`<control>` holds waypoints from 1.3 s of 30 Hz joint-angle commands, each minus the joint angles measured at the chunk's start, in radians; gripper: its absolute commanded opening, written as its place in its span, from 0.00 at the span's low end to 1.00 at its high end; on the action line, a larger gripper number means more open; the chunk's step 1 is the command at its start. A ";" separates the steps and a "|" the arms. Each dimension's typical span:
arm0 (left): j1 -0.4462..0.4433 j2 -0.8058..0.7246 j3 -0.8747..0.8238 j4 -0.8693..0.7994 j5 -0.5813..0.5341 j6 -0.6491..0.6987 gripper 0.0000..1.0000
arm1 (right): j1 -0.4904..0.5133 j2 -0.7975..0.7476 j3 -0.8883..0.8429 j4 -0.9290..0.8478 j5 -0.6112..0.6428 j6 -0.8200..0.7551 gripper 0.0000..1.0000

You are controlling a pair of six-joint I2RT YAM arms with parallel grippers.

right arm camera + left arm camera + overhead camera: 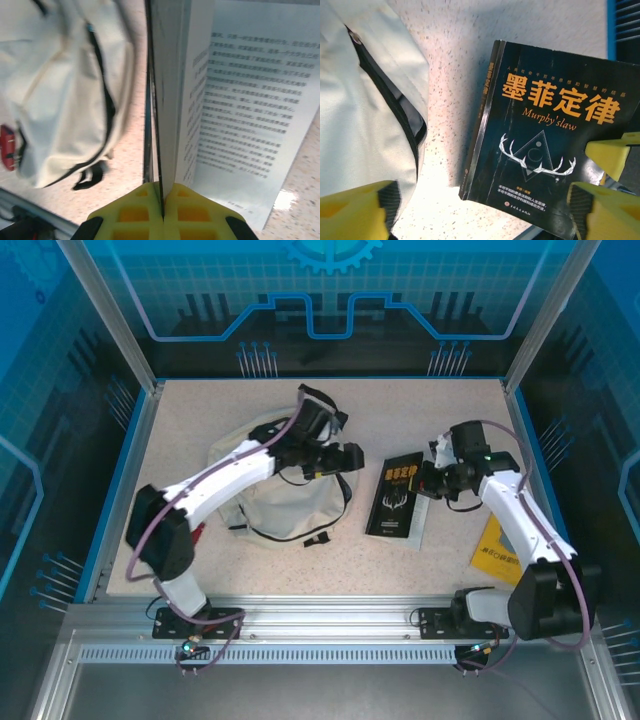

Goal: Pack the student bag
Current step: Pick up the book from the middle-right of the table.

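Student bag (290, 505): lies flat, just left of black book (395, 498); zipper slightly parted.
Left gripper (352, 458): jaws spread, empty, above the bag's right edge.
Right gripper (163, 200): clenched on the book's thin edge.
Technique: widen the zipper opening before sliding the book in.

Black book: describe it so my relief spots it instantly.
Start at the cream student bag mid-table; just right of it lies the black book. It has orange title characters and a white antler design, unlike the yellow book farther right under the right arm.
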 commanded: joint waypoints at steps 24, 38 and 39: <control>0.134 -0.171 -0.430 0.689 0.485 -0.298 0.99 | 0.077 0.015 0.203 0.158 -0.688 0.107 0.00; 0.135 -0.227 -0.508 0.887 0.534 -0.366 0.73 | 0.078 0.137 0.228 0.093 -0.589 0.039 0.00; 0.137 -0.234 -0.510 0.885 0.533 -0.366 0.68 | 0.077 0.141 0.221 0.089 -0.574 0.036 0.00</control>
